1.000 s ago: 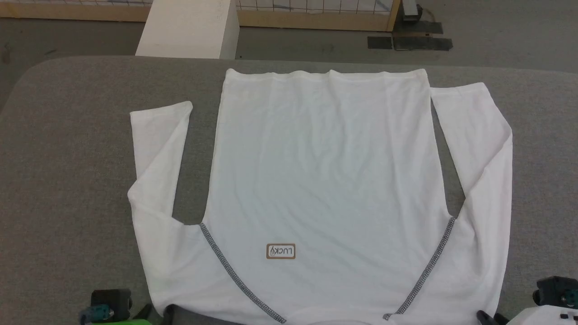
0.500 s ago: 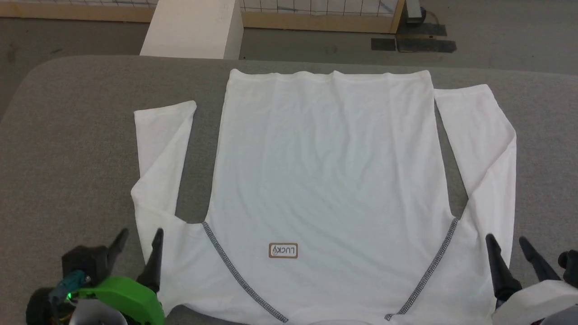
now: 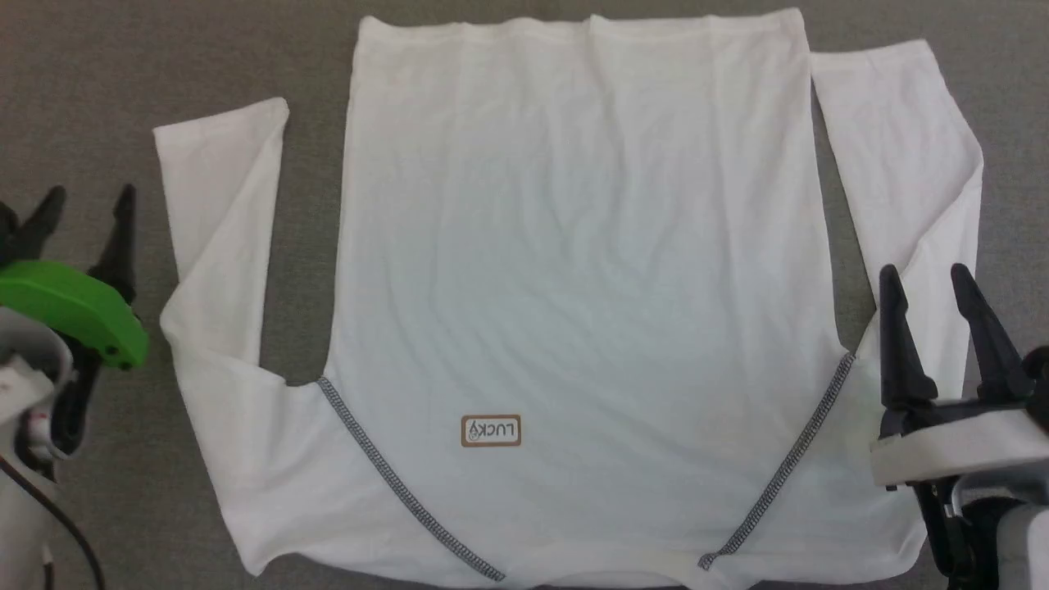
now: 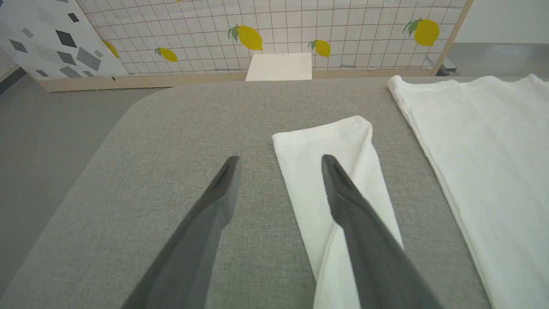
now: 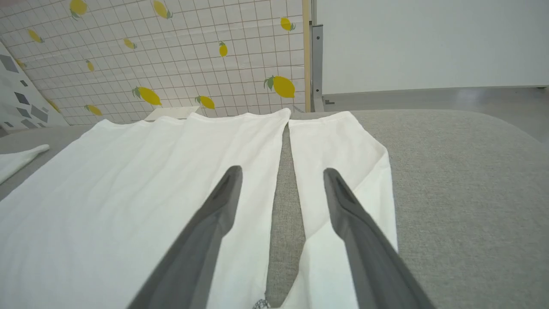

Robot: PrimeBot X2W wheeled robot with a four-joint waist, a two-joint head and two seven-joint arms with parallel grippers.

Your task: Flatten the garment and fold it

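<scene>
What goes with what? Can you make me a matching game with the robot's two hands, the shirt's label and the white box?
Things:
1. left hand
2. right hand
3. LUCKY label
4. white box

Clues:
a. on the shirt
b. green cover behind it
c. beyond the table's far edge
d. white cover behind it

Pairs: 1-b, 2-d, 3-a, 4-c.

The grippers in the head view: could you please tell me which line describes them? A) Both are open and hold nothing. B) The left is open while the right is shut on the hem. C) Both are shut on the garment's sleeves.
A: the left gripper and the right gripper both have their fingers spread with nothing between them, and the garment lies spread out, ungripped.
</scene>
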